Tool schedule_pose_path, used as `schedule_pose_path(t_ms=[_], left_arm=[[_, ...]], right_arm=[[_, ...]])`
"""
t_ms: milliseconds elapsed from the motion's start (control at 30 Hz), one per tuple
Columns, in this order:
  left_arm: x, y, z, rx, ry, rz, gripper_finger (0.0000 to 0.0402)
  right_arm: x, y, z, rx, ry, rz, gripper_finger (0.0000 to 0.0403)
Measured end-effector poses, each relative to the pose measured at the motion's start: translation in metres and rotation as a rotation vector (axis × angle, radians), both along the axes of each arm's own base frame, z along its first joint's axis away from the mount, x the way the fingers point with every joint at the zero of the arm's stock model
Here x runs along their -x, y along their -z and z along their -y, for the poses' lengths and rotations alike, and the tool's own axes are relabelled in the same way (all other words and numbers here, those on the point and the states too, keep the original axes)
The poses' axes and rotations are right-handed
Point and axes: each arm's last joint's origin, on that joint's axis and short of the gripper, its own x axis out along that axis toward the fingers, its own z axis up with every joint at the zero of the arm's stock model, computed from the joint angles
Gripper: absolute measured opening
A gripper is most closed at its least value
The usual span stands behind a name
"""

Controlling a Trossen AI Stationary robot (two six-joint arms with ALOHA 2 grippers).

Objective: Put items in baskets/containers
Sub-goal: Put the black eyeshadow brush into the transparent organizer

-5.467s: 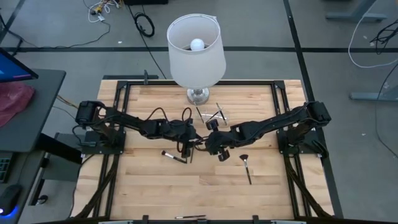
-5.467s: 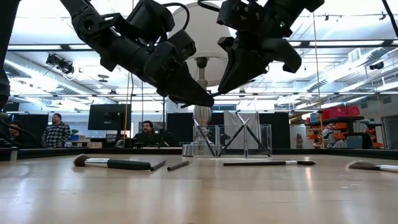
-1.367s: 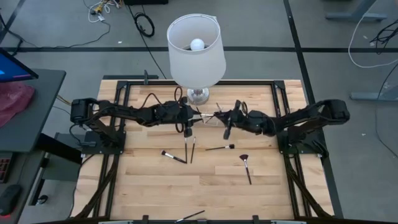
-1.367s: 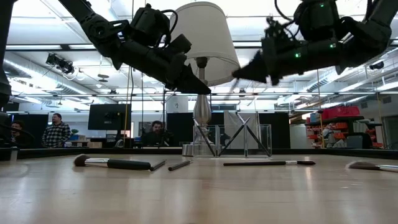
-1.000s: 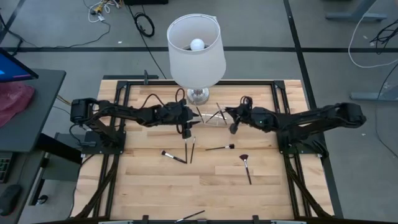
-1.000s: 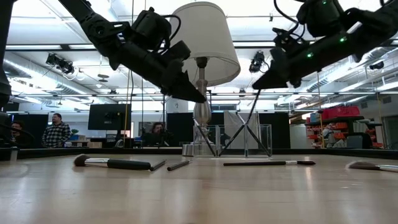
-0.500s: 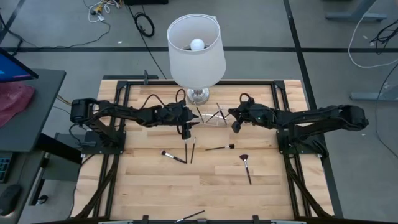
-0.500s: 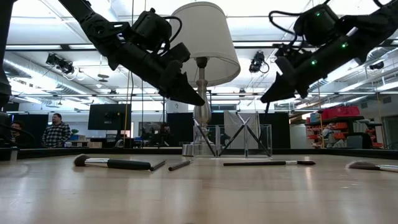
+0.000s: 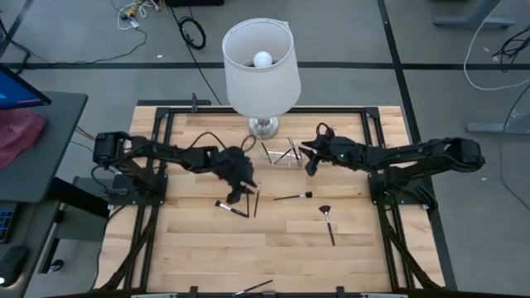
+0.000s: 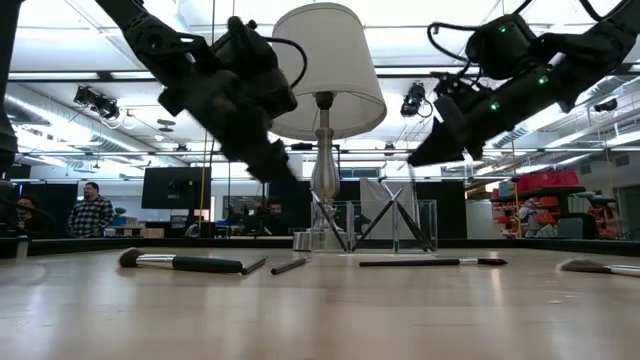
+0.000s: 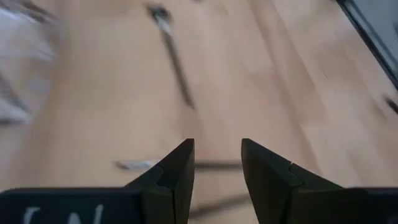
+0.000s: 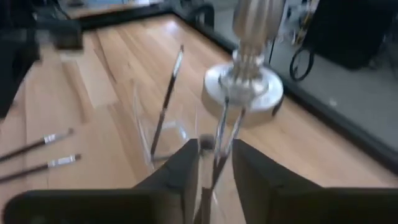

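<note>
Several thin makeup brushes lie flat on the wooden table: two dark ones (image 9: pixel 232 207) (image 9: pixel 254 201), one (image 9: pixel 294 197), and a fan-tipped one (image 9: pixel 327 222). The small clear box (image 9: pixel 281 154) stands by the lamp base, with a few brushes leaning in it (image 12: pixel 166 93). My left gripper (image 9: pixel 240 192) (image 11: pixel 217 146) hovers open, slanting down over the two dark brushes. My right gripper (image 9: pixel 308 168) (image 12: pixel 214 146) is at the box's right side, above it, its fingers apart with a thin brush (image 12: pixel 204 180) between them. My right gripper has a thin brush between its fingers, the brush's tip (image 12: pixel 205 144) pointing toward the clear box. I cannot tell whether the fingers touch it.
A white-shaded lamp (image 9: pixel 261 58) stands on its metal base (image 9: pixel 265 126) at the table's far edge, right behind the box. Another brush (image 9: pixel 257 287) lies at the near edge. People sit in the room beyond the table (image 10: pixel 92 212).
My left gripper has tipped downward and shifted a little to the left, over the two dark brushes. My right gripper has stayed beside the clear box.
</note>
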Motion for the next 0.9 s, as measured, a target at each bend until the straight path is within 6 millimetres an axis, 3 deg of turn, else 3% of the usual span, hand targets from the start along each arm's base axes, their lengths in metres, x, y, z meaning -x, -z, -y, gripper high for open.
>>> schedule_pose_path(t_ms=[167, 333, 567, 733, 900], left_arm=[[0.011, 0.014, 0.030, 0.001, 0.126, -0.068, 0.0135], [0.023, 0.028, 0.057, 0.013, 0.204, -0.050, 0.0135], [0.028, 0.026, 0.094, 0.018, 0.335, 0.047, 0.0135], [0.030, 0.021, 0.116, 0.018, 0.355, 0.109, 0.0135], [0.034, 0.021, 0.130, 0.026, 0.275, 0.084, 0.0135]], right_arm=[[-0.006, -0.015, -0.001, 0.078, -0.034, 0.142, 0.0142], [-0.012, -0.034, -0.013, 0.121, -0.194, 0.332, 0.0154], [-0.014, -0.053, -0.040, 0.202, -0.468, 0.515, 0.0155], [-0.029, -0.067, -0.056, 0.223, -0.545, 0.507, 0.0155], [-0.069, -0.074, -0.078, 0.192, -0.637, 0.360, 0.0153]])
